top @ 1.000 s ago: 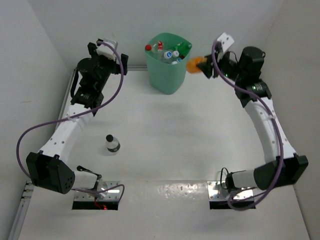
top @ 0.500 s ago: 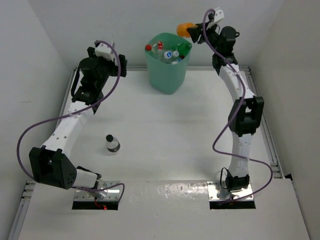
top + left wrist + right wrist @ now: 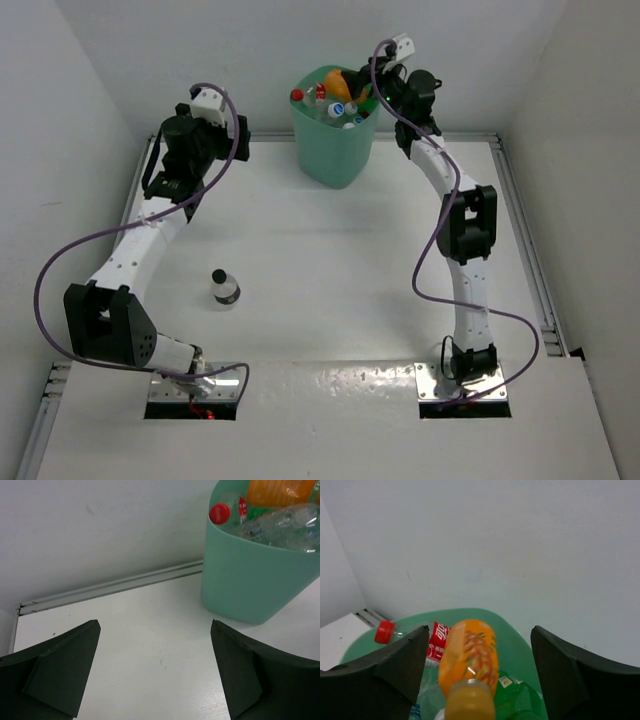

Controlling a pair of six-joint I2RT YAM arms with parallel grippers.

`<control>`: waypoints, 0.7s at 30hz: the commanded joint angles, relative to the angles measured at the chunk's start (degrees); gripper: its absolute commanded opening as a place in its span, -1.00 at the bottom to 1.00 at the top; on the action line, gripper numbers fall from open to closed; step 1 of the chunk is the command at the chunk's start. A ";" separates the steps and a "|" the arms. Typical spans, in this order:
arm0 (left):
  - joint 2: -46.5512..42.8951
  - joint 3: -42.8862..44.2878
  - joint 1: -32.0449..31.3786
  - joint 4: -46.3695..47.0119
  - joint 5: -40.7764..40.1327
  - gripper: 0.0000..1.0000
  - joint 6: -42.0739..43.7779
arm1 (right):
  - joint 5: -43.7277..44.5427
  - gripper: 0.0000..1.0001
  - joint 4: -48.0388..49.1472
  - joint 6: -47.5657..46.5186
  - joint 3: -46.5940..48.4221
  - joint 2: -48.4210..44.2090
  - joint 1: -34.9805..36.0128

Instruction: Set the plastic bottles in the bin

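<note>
The mint-green bin (image 3: 335, 150) stands at the back middle of the table, holding several plastic bottles. My right gripper (image 3: 375, 80) hangs open over its rim. Between its spread fingers, touching neither, an orange bottle (image 3: 470, 660) lies loose on top of the pile, beside a red-capped clear bottle (image 3: 383, 631) and a green one (image 3: 520, 695). The same orange bottle (image 3: 338, 82) shows at the bin's mouth from above. One clear bottle with a black cap (image 3: 226, 288) stands alone on the table at the left. My left gripper (image 3: 238, 135) is open and empty, left of the bin (image 3: 250, 580).
White walls close in the table at the back and on both sides. A metal rail (image 3: 115, 585) runs along the foot of the back wall. Purple cables loop off both arms.
My right arm swung left from beside the bin to above it, carrying the orange bottle. Its jaws then opened and the bottle now lies in the bin. The left arm barely moved.
</note>
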 commanded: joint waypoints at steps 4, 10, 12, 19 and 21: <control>-4.39 2.39 5.03 -13.01 10.07 1.00 10.75 | 1.79 0.67 3.71 -2.19 1.85 -7.92 -0.13; -9.39 2.40 17.85 -33.11 37.78 1.00 26.05 | -0.76 0.69 1.96 -0.18 -11.38 -21.53 -3.11; -10.54 2.40 19.89 -38.94 41.29 0.97 35.28 | -2.51 0.69 0.64 0.71 -15.62 -28.81 -5.13; -11.43 -1.19 22.26 -63.90 41.40 0.92 61.14 | -8.05 0.69 -8.23 -1.92 -43.65 -50.25 -9.71; -11.43 -3.83 22.27 -69.26 41.40 0.92 67.98 | -8.84 0.69 -12.72 -2.10 -48.93 -55.35 -10.67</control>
